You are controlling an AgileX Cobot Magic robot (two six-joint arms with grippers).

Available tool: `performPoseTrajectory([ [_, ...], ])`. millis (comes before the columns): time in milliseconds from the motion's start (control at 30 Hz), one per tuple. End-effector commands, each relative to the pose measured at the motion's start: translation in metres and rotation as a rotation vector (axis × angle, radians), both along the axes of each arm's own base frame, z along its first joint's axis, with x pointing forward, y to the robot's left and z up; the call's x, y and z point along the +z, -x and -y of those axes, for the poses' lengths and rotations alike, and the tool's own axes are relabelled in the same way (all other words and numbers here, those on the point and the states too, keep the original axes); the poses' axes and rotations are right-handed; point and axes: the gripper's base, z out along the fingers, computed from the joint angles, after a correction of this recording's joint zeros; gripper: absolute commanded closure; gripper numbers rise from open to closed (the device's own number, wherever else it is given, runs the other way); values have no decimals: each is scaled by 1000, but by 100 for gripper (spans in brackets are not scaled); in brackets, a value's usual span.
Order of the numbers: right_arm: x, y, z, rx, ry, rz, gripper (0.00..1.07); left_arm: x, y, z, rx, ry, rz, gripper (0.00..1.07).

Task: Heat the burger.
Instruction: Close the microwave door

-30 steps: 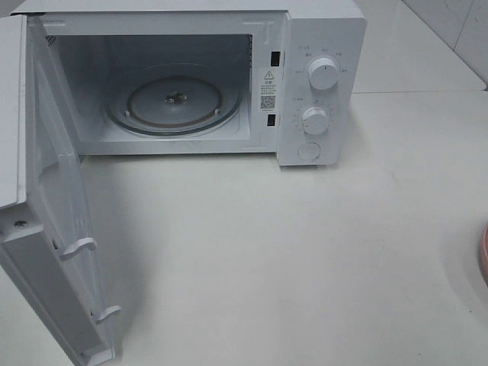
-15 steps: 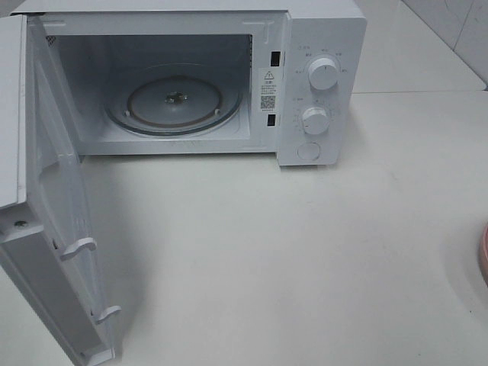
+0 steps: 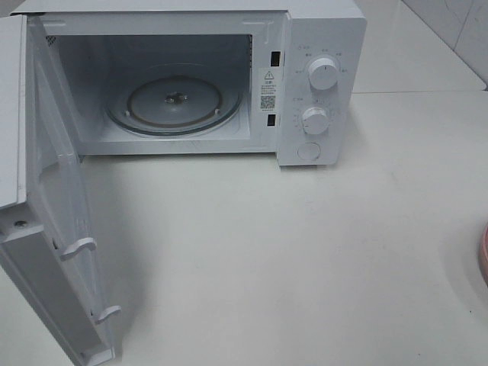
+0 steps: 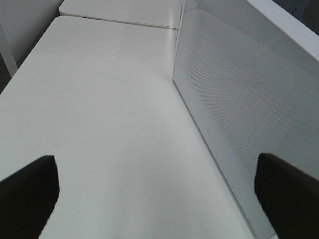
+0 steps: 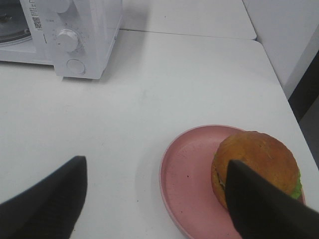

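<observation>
The burger point(image 5: 254, 157), with a golden-brown bun and a bit of green at its edge, sits on the far side of a round pink plate point(image 5: 187, 169) in the right wrist view. My right gripper point(image 5: 154, 204) hovers open just short of the plate, and one dark finger point(image 5: 264, 209) overlaps the burger's near side. The exterior view shows only a sliver of the pink plate point(image 3: 483, 255) at its right edge and neither gripper. My left gripper point(image 4: 159, 199) is open over bare white table beside the microwave door point(image 4: 239, 99), holding nothing.
The white microwave point(image 3: 320, 38) stands at the back with its door point(image 3: 53, 206) swung wide to the left. Its glass turntable point(image 3: 174, 103) carries nothing. Two knobs and a button are on its right panel. The table's right edge runs close behind the plate.
</observation>
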Motion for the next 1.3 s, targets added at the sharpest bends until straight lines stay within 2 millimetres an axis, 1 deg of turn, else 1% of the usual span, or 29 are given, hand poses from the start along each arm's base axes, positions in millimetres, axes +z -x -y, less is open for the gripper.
performPoseTrajectory([
  [33,1,3,0,2,1,40,35,-1,1,0,6,6,6,7],
  [267,1,3,0,1,0,40,35,-1,1,0,6,6,7,8],
  [333,1,3,0,1,0,40,35,3,1,0,15,32,27,11],
  [367,1,3,0,1,0,40,35,3,1,0,15,32,27,11],
  [400,1,3,0,1,0,40,35,7,-2,0,27,51,34,14],
  [533,1,3,0,1,0,40,35,13,-8,-1,35,60,51,18],
  [600,1,3,0,1,0,40,36,18,-22,-3,42,59,47,25],
  [700,1,3,0,1,0,40,36,19,-27,-3,45,59,42,27],
  [733,1,3,0,1,0,40,36,19,-37,-5,49,60,24,33],
  [767,1,3,0,1,0,40,36,16,-47,-6,52,63,-14,37],
  [800,1,3,0,1,0,40,36,16,-47,-6,52,63,-14,37],
  [833,1,3,0,1,0,40,36,15,-52,-6,53,65,-34,46],
  [867,1,3,0,1,0,40,36,15,-52,-6,53,65,-34,46],
  [900,1,3,0,1,0,40,36,10,-63,-7,55,72,-83,58],
  [933,1,3,0,1,0,40,36,7,-69,-8,57,74,-112,63],
  [967,1,3,0,1,0,40,36,7,-69,-8,57,74,-112,63],
  [1033,1,3,0,1,0,40,36,-2,-93,-10,64,89,-174,91],
  [1067,1,3,0,1,0,40,36,-2,-93,-10,64,89,-174,91],
  [1133,1,3,0,1,0,40,36,-6,-108,-12,72,89,-173,107],
  [1233,1,3,0,1,0,40,36,-8,-113,-13,75,88,-167,107],
  [1300,1,3,0,1,0,40,36,-16,-131,-16,93,88,-74,107],
])
